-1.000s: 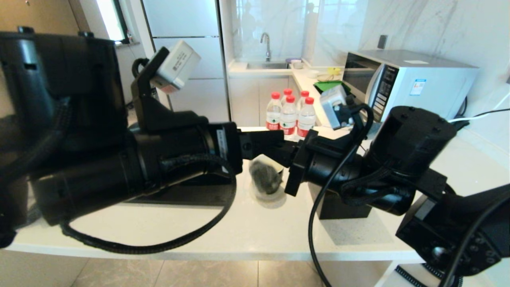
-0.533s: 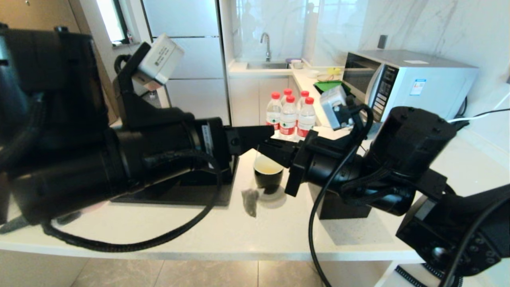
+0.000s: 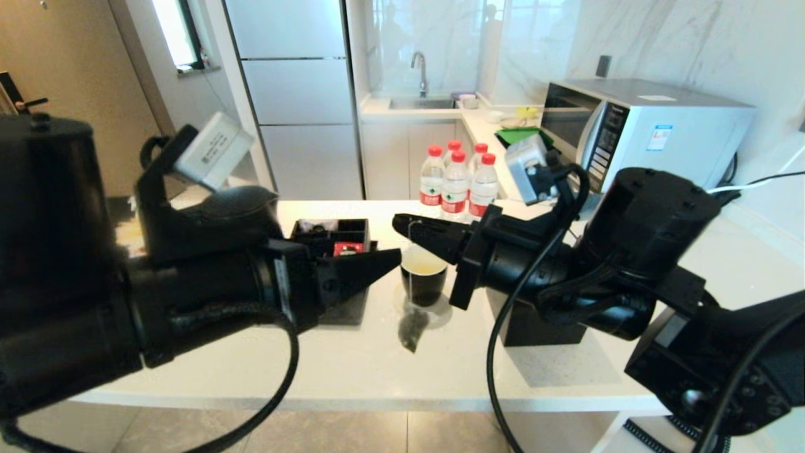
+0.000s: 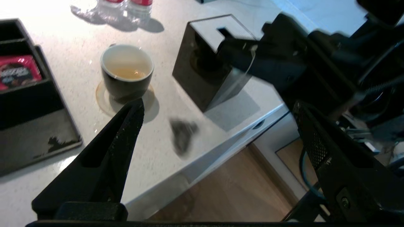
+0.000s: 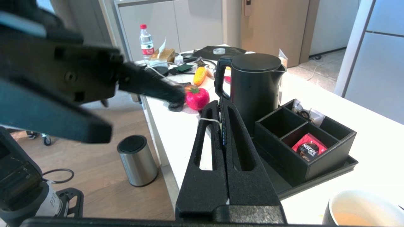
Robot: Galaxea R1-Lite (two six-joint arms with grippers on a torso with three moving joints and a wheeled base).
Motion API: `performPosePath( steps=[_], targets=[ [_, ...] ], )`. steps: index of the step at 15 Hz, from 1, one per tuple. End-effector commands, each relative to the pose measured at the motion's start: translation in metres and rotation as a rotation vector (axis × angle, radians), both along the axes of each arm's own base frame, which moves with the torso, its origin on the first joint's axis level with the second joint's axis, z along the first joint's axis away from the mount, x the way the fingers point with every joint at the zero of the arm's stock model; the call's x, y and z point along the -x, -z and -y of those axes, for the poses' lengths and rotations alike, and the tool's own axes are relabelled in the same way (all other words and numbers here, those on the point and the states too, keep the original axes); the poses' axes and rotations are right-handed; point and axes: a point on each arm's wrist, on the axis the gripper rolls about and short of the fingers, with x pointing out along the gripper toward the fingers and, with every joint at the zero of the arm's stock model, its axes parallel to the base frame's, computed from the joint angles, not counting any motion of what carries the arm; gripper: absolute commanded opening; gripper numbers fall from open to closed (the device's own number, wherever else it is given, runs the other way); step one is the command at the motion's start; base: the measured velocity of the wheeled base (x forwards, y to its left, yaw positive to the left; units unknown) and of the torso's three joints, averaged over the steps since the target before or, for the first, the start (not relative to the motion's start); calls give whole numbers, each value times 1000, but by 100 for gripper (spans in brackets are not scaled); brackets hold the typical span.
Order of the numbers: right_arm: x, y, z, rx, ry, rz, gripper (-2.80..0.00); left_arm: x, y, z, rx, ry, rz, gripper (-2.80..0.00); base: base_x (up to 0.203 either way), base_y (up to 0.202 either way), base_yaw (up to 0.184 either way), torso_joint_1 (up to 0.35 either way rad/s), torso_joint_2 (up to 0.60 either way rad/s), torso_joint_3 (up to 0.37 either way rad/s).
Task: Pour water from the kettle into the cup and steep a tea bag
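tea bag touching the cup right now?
Apart. In the head view the tea bag hangs by its string outside the cup, below the rim; the left wrist view shows bare counter between them.

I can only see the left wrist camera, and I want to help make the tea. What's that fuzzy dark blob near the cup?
Observer: That's the tea bag. It dangles on its string in front of the cup, outside it.
Operator: Who's holding it up?
Observer: The right gripper, above the cup. Its jaws are shut on the string.
Operator: Where's the kettle?
Observer: The kettle stands upright on the black tray beside the black compartment box, and nothing touches it.
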Motion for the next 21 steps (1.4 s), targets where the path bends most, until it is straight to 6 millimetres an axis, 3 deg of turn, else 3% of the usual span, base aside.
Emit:
performPosePath(
  steps=[1, 11, 17, 21],
  targets=[
    [0, 0, 0, -4, -3, 3, -280, 8, 2, -10, 6, -9, 3, 0, 0, 0, 0, 0, 0, 0],
    [1, 2, 0, 4, -2, -6, -280, 38, 55, -39, -99, -25, -164, 0, 0, 0, 0, 0, 0, 0],
    [0, 4, 1, 11, 2, -13, -280, 43, 82, -63, -238, -130, -338, 0, 0, 0, 0, 0, 0, 0],
    [0, 7, 0, 18, 1, -21, -280, 64, 102, -83, -278, -176, -446, 0, 0, 0, 0, 0, 0, 0]
  ],
)
